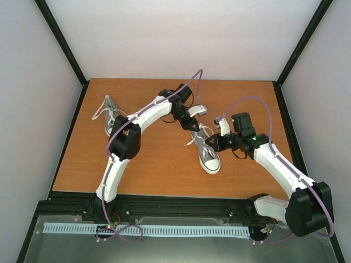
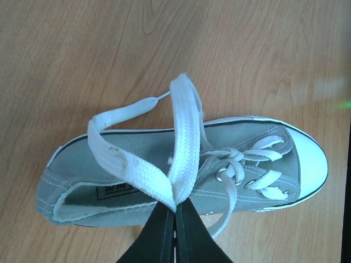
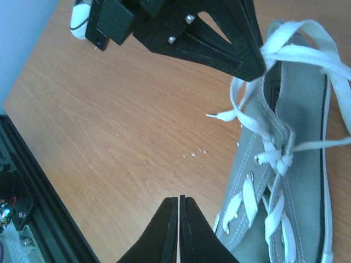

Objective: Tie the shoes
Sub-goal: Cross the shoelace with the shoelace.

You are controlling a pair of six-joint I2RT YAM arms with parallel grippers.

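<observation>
One grey shoe (image 1: 208,156) with a white toe cap lies mid-table, toe toward the arms. My left gripper (image 2: 176,204) is shut on a folded loop of its white lace (image 2: 184,131), held up above the shoe's opening (image 2: 98,197); a first knot (image 2: 233,155) sits over the eyelets. From above, the left gripper (image 1: 195,129) hangs over the shoe's heel end. My right gripper (image 3: 179,198) is shut on nothing, just right of the shoe (image 3: 304,164), raised over bare wood. The other shoe (image 1: 109,118) lies at the back left, partly hidden behind the left arm.
The wooden table (image 1: 159,164) is walled by pale panels on three sides, with a black rail (image 1: 164,205) along its near edge. The left gripper's black fingers (image 3: 219,38) reach across the top of the right wrist view.
</observation>
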